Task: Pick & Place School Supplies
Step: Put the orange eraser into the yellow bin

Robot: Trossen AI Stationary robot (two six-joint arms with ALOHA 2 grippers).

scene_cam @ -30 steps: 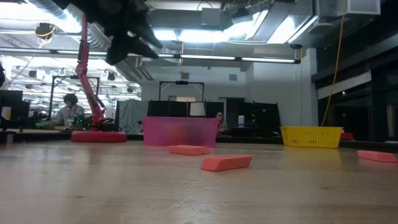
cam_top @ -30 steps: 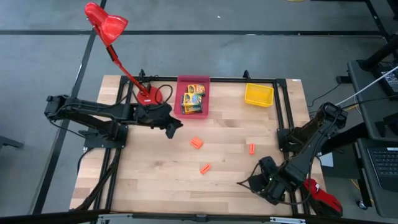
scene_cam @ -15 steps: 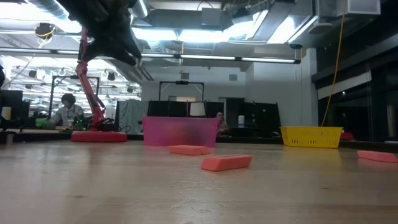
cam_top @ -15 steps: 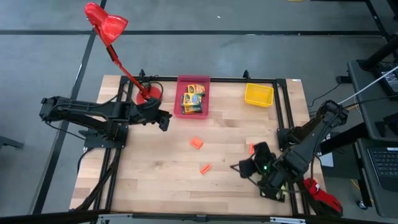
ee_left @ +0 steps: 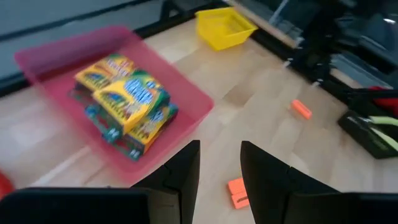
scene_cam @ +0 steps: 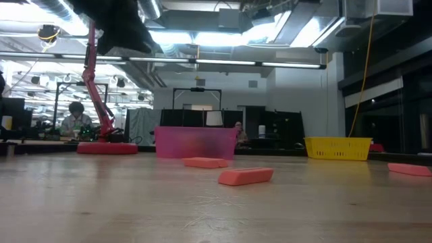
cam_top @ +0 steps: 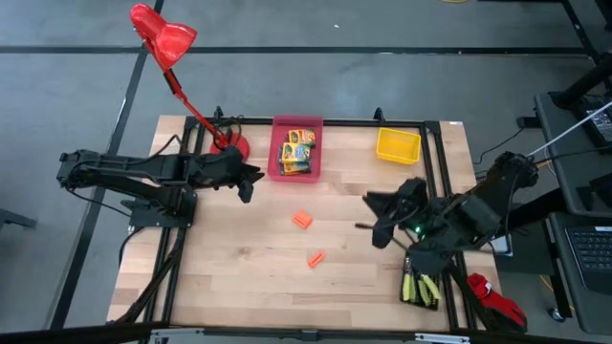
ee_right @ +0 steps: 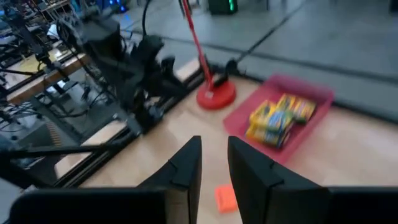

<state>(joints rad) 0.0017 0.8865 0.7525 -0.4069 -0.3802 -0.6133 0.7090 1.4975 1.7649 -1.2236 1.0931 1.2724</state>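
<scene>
Crayon boxes (cam_top: 297, 152): about four, in pink bin (cam_top: 316, 143). Orange pieces (cam_top: 303, 220): three on table (cam_top: 239, 277). Both grippers, left (ee_left: 219, 163) and right (ee_right: 214, 163), slightly parted, empty.

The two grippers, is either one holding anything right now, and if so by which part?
Nothing is held. The left gripper near the pink bin and the right gripper over the table both show an empty gap between their fingers.

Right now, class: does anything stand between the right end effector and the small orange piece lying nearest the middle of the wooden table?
Nothing visible does. The right end effector hangs over bare wood, and only open table separates it from the small orange piece.
</scene>
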